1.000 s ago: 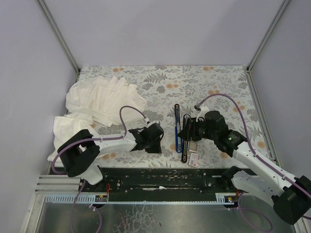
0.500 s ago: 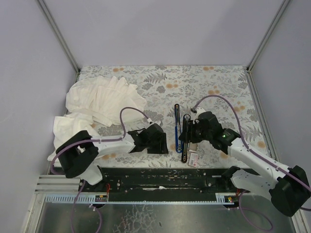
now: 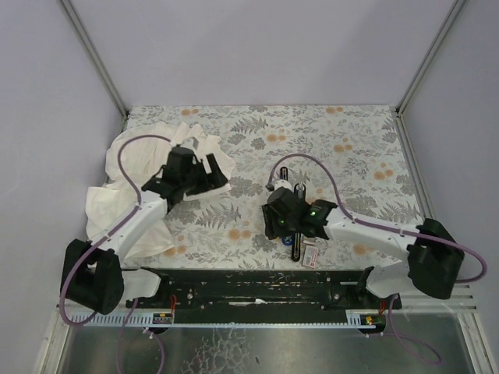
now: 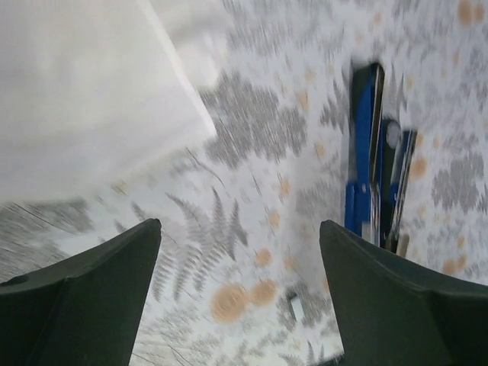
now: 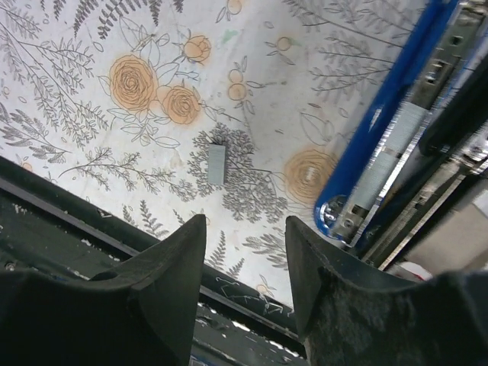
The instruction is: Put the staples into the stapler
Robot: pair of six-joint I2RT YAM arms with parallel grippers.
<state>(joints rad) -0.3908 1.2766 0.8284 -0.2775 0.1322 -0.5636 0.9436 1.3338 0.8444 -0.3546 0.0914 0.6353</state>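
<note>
The blue and black stapler (image 3: 296, 248) lies opened out at the table's middle, partly hidden under my right arm. It also shows as the stapler (image 5: 389, 122) with its metal channel, and as the stapler (image 4: 370, 168). A short grey strip of staples (image 5: 216, 164) lies flat on the flowered table, left of the stapler; the strip (image 4: 296, 305) is blurred in the left wrist view. The small white box with a red label (image 3: 310, 254) sits by the stapler's near end. My right gripper (image 5: 244, 229) (image 3: 274, 226) hovers open near the strip, nothing between its fingers. My left gripper (image 4: 240, 229) (image 3: 204, 178) is wide open and empty, over the cloth's edge.
A large white cloth (image 3: 148, 179) is heaped on the left side of the table. The black rail (image 3: 257, 290) runs along the near edge, close under my right gripper. Grey walls enclose the table on three sides.
My left gripper has swung from beside the stapler back and left to the cloth, opening as it went. My right gripper has moved left over the stapler, toward the strip.
</note>
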